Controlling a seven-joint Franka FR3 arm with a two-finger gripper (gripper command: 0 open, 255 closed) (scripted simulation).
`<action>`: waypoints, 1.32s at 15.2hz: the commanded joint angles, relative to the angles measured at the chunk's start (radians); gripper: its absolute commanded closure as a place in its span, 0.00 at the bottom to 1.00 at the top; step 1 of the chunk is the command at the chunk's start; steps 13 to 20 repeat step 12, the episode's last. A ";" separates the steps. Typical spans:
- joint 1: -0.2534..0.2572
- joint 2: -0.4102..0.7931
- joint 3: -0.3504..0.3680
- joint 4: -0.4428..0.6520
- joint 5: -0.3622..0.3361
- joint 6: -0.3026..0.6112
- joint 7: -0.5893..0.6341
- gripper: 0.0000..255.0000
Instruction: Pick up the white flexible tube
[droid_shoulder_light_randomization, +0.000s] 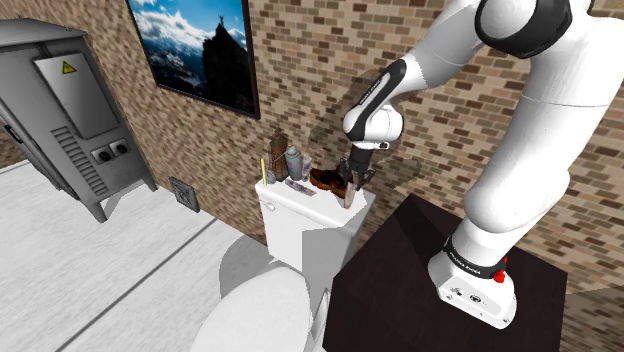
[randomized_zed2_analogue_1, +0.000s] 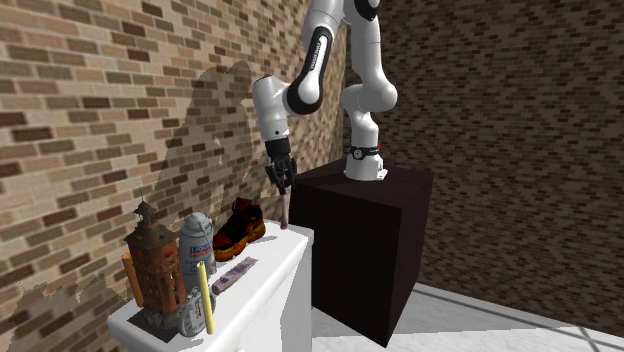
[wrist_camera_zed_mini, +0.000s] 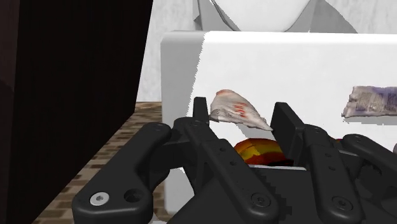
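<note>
1. The gripper (randomized_zed2_analogue_1: 284, 188) is clamped on the white tube (wrist_camera_zed_mini: 235, 108) (red marks on it), fingers pinching its upper part.
2. It hangs upright over the toilet tank lid (randomized_zed2_analogue_1: 270, 260), just beside the brown shoe (randomized_zed2_analogue_1: 240, 228), near the black stand (randomized_zed2_analogue_1: 370, 230).

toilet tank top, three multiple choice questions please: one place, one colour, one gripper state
1. Where does the shoe sit? A on the dark stand; B on the toilet tank lid; C on the floor.
2. What colour is the thin stick on the lid? A blue; B green; C yellow.
3. What is the gripper doing? A clasping the white tube; B clasping the shoe; C standing open over the lid.
Answers: 1 B, it rests on the lid. 2 C, it is plainly yellow. 3 A, the wrist view has it closed against the tube on both sides.
</note>
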 joint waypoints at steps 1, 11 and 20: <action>0.000 -0.029 -0.004 -0.002 -0.014 -0.027 0.013 1.00; -0.003 -0.157 -0.014 0.002 -0.066 -0.155 0.069 1.00; -0.003 -0.157 -0.014 0.002 -0.066 -0.155 0.069 1.00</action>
